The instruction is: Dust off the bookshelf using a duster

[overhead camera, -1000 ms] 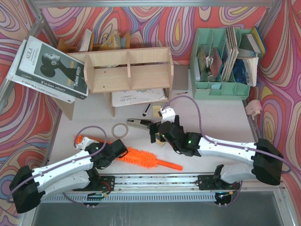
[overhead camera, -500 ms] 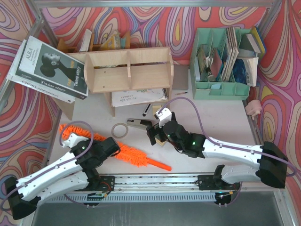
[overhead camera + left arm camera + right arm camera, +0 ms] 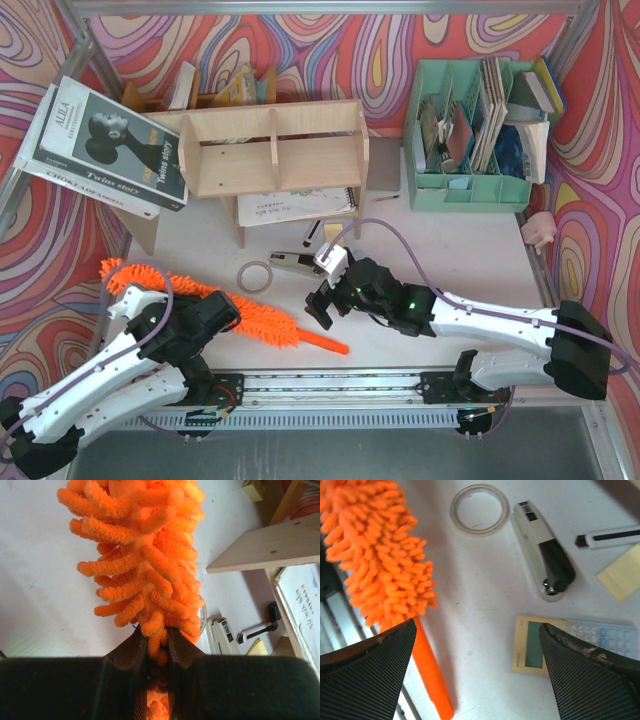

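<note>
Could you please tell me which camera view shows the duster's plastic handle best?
The right wrist view: the duster's handle shows bare and close, from fluff to tip. The top external view shows it only as a small stub. The left wrist view shows just the fluffy head pinched in the left claw, no handle.

duster 1 | bookshelf 1 far | tape ring 1 | stapler 1 | calculator 1 | marker 1 | yellow note pad 1 | green organiser 1 far right
</note>
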`<state>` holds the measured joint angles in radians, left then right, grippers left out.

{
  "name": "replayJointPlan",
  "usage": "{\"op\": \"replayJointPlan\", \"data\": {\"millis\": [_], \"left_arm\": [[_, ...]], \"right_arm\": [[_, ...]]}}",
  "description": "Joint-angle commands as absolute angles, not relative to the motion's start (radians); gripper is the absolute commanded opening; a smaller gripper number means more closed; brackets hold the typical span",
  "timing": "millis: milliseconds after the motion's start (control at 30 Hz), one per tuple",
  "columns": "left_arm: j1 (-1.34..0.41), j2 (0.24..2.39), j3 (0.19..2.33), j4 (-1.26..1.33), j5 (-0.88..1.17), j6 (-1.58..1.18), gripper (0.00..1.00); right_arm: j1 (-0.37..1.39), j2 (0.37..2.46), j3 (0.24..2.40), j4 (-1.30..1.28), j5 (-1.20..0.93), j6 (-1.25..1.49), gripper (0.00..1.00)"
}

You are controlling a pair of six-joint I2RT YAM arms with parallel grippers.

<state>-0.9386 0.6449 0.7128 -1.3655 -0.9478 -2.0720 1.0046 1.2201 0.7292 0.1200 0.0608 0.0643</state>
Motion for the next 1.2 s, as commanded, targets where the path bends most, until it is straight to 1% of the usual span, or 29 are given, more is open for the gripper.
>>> {"op": "replayJointPlan", "data": {"millis": [0, 133, 467, 867, 1167], "left_arm": [[-0.923, 0.605, 0.749, -1.419, -1.019, -2.111, 0.0], [-0.92, 0.558, 0.739, -1.428, -1.035, -2.118, 0.0], [-0.919, 0.513, 0.764, -1.466, -1.065, -2.112, 0.0], [-0.92, 0.412, 0.731, -1.466, -1.046, -2.12, 0.0], [-0.92, 0.355, 0.729, -1.465, -1.023, -2.131, 0.0]], "right_arm": [[1.016, 1.221, 0.72, 0.098, -0.098, 0.021, 0.99], [1.037, 1.251, 0.723, 0.08, -0.131, 0.016, 0.99], [1.13, 1.365, 0.714, 0.111, -0.114, 0.07, 0.99], [1.135, 1.571, 0.771, 0.188, -0.119, 0.046, 0.98], [1.135, 1.638, 0.8, 0.24, -0.109, 0.03, 0.96]]}}
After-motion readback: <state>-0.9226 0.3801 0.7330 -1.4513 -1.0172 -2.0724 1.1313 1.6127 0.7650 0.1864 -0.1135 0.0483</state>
